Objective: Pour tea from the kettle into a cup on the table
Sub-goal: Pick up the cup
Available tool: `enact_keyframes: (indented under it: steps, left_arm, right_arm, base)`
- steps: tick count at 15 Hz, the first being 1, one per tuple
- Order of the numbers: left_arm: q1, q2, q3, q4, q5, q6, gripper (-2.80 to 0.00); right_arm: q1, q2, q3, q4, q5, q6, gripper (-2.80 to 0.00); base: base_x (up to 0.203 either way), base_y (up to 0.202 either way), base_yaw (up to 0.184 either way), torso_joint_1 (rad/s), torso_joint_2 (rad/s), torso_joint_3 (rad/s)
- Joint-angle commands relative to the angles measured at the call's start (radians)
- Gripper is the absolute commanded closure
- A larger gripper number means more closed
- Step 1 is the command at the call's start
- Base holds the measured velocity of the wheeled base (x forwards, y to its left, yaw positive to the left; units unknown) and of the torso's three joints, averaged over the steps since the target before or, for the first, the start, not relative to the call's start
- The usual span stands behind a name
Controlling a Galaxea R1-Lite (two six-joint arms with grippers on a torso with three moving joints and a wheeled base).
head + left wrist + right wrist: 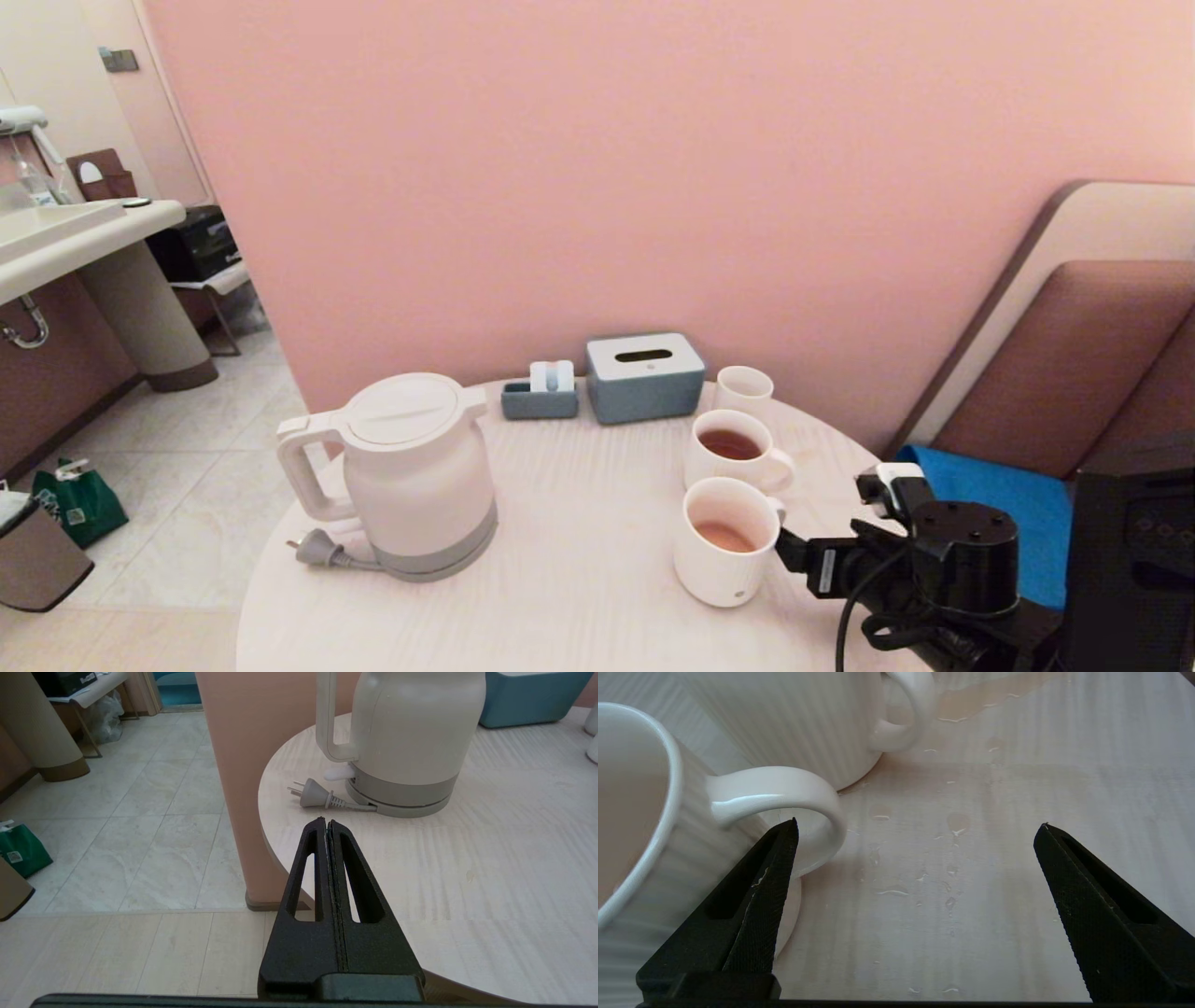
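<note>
The white kettle (420,476) (411,742) stands upright on the left of the round pale table (579,607), its handle pointing left. The ribbed white cup (724,555) (668,812) holds pale orange-brown tea (725,536) and stands at the front right. My right gripper (920,826) is open and empty, low over the table just right of the cup; one finger (770,872) is beside the cup's handle (784,791). My left gripper (327,820) is shut and empty, off the table's near left edge, pointing toward the kettle.
A like mug with dark tea (733,448) (798,718) stands behind the cup, and a small plain cup (745,390) behind that. A grey-blue tissue box (644,376) and small tray (540,397) sit at the back. The kettle's plug (315,797) lies loose. Tea drops (952,826) wet the table.
</note>
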Motion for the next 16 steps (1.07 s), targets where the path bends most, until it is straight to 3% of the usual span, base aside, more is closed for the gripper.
enact_keyframes:
  steps: [1, 8, 16]
  left_arm:
    - [0.000, 0.001, 0.000, 0.000, 0.000, 0.000, 0.00]
    - [0.000, 0.001, 0.000, 0.000, 0.000, 0.000, 0.00]
    - [0.000, 0.001, 0.000, 0.000, 0.000, 0.000, 0.00]
  right_arm:
    - [0.000, 0.001, -0.001, -0.043, 0.011, 0.001, -2.80]
    - [-0.006, -0.005, 0.021, -0.043, 0.051, 0.004, -2.80]
    - [-0.122, -0.016, 0.033, -0.043, 0.228, -0.015, -2.80]
  base:
    - [0.000, 0.000, 0.000, 0.000, 0.00, 0.000]
    - [0.000, 0.000, 0.000, 0.000, 0.00, 0.000]
    - [0.000, 0.000, 0.000, 0.000, 0.00, 0.000]
